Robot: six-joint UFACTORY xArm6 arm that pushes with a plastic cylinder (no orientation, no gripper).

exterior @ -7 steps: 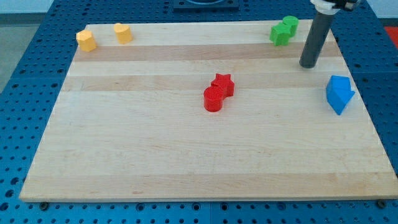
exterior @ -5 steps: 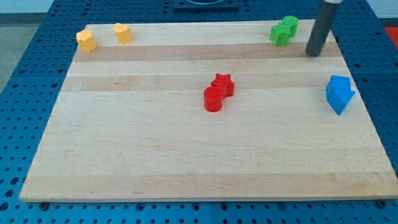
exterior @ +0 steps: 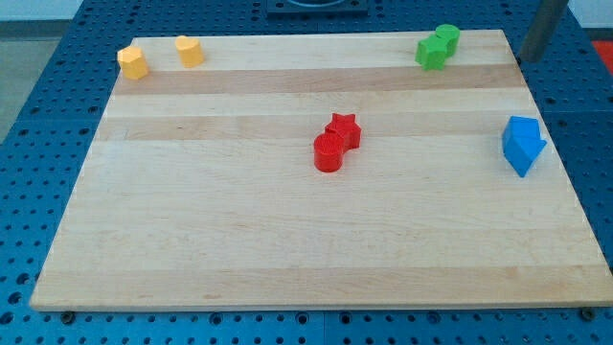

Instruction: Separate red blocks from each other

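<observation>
Two red blocks sit touching near the board's middle: a red star-shaped block (exterior: 344, 129) and a red rounded block (exterior: 329, 151) just below-left of it. My tip (exterior: 528, 59) is at the view's top right, just off the board's right corner, far from the red blocks and right of the green blocks.
Two green blocks (exterior: 437, 46) touch at the top right. Two blue blocks (exterior: 522, 144) sit together at the right edge. Two yellow blocks, one (exterior: 132, 62) and another (exterior: 189, 51), stand apart at the top left. The wooden board (exterior: 239, 240) lies on a blue perforated table.
My tip has moved up and to the right, from beside the green blocks on the board to just past the top right corner. No block has moved.
</observation>
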